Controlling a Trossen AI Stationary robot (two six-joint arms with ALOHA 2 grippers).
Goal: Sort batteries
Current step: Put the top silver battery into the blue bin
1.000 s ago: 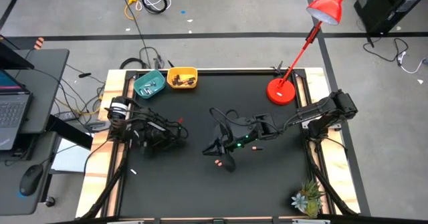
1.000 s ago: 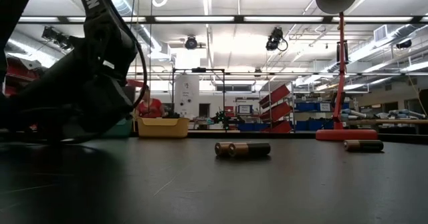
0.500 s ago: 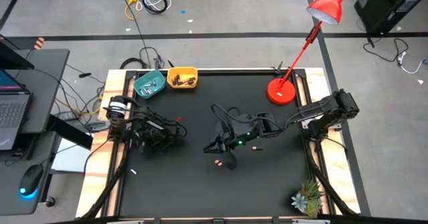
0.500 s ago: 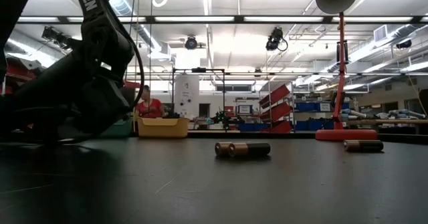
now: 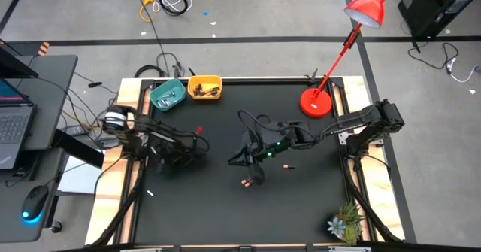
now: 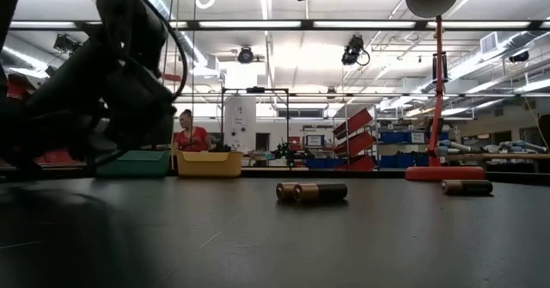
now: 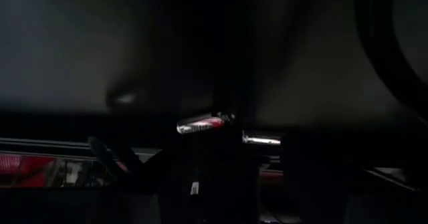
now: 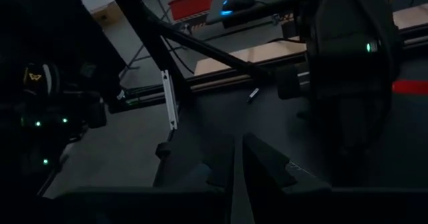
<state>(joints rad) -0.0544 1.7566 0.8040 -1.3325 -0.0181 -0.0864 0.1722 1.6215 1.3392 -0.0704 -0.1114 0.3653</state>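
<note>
**Metal cells on black mat: handling notes**

Copper-ended dark batteries (image 6: 312, 192) lie on their sides on the black table (image 5: 225, 214). Low view shows one pair side by side mid-table and a further one (image 6: 467, 186) near the red lamp base (image 5: 316, 103). High view: one small cell (image 5: 245, 182) just beside the right gripper (image 5: 239, 160), another (image 5: 285, 166) under the right forearm. More cells already sit in the teal bowl (image 5: 167, 95) and the yellow bowl (image 5: 204, 88) at the table's far edge.

Right gripper: mid-table, low, fingers (image 8: 257, 158) pressed together, nothing between them. Left gripper (image 5: 197, 143): left half of the table, well apart from the loose cells. Its own wrist view is too dark to settle the jaws; cannot tell whether open or closed, or whether anything is held.

Judgement on handling: rigid, smooth, dense for their size. Round bodies will likely roll if nudged sideways and may squirt out of a glancing pinch. Best hold: across the barrel at mid-length, fingers square to the long axis, closing from above. End-to-end grip looks poor; the pair lying side by side needs separating first.
</note>
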